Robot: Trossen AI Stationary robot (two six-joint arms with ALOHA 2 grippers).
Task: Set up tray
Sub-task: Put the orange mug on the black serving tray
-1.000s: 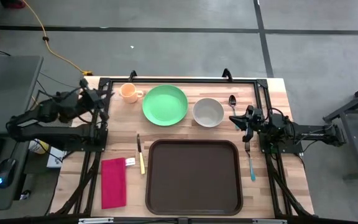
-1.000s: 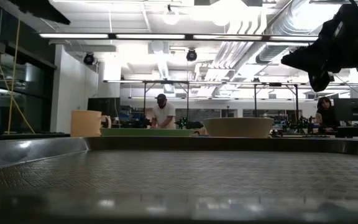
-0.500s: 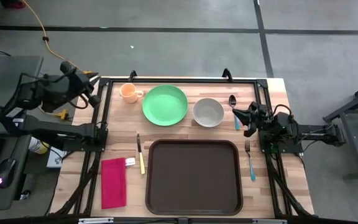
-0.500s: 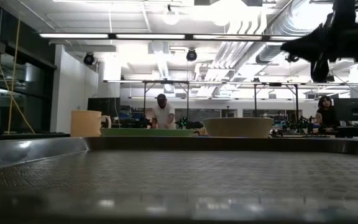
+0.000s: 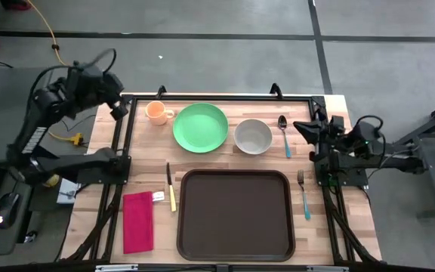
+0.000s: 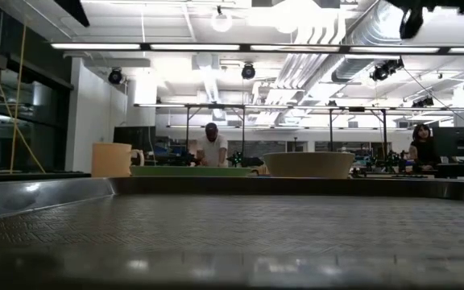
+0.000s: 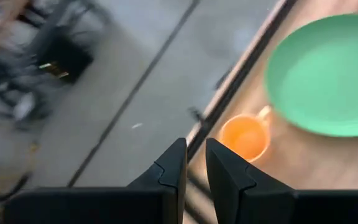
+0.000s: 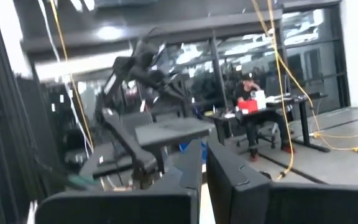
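Observation:
The dark brown tray (image 5: 235,215) lies flat on the table's near middle; its textured floor (image 6: 232,234) fills the low view. My left gripper (image 5: 119,110) is slightly open and hangs high over the table's far left corner, above and left of the orange cup (image 7: 244,137). My right gripper (image 5: 300,125) is shut. It is raised near the right edge and points level toward the left, just right of the spoon (image 5: 282,128). Neither gripper holds anything. Both pairs of fingers show close together in the wrist views, at my left gripper (image 7: 195,158) and my right gripper (image 8: 204,158).
Along the far side stand the orange cup (image 5: 155,113), a green plate (image 5: 200,127) and a grey bowl (image 5: 253,136). A fork (image 5: 303,193) lies right of the tray, a knife (image 5: 171,187) and a red napkin (image 5: 137,221) to its left. People are in the room behind.
My left arm has swung up and back, lifting its gripper high over the far left corner. My right gripper has risen from above the fork, stayed nearly level, and moved toward the far edge; in the low view it has climbed almost out of the picture.

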